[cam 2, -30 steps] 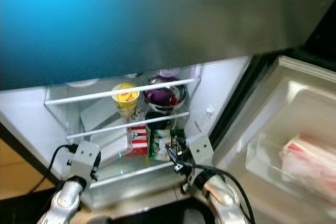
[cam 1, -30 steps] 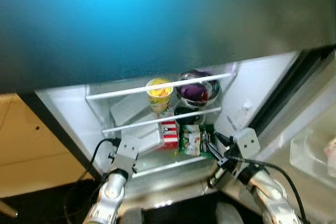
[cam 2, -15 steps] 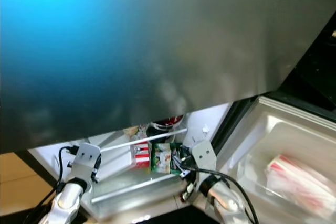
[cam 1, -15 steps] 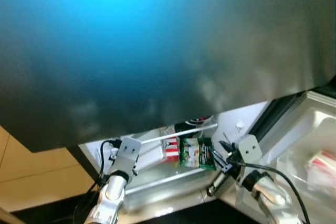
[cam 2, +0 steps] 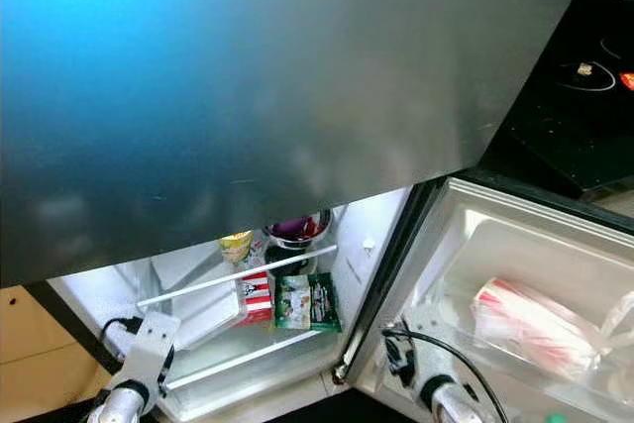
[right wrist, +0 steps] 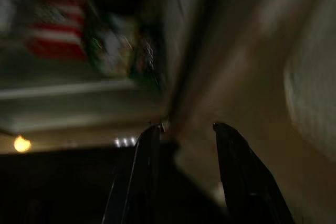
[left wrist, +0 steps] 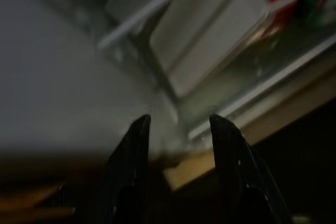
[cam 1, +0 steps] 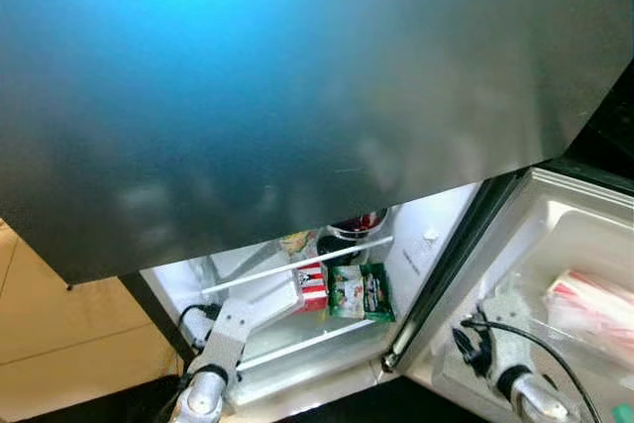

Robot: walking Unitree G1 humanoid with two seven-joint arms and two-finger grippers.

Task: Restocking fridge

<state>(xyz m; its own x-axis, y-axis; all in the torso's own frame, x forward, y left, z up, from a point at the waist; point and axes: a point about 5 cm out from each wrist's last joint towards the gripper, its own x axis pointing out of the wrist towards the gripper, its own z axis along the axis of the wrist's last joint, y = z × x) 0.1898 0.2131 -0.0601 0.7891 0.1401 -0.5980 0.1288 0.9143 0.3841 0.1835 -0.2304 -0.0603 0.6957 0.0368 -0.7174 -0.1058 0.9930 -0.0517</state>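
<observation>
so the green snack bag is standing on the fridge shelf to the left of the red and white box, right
Not quite: in the left eye view the green snack bag stands on the fridge shelf to the right of the red and white box, not the left.

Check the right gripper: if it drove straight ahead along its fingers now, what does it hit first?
Most likely the front edge of the fridge wall, by the door hinge. The right gripper, open and empty, points at that edge, with the green snack packet off to one side. The view is blurred, so depth is uncertain.
</observation>
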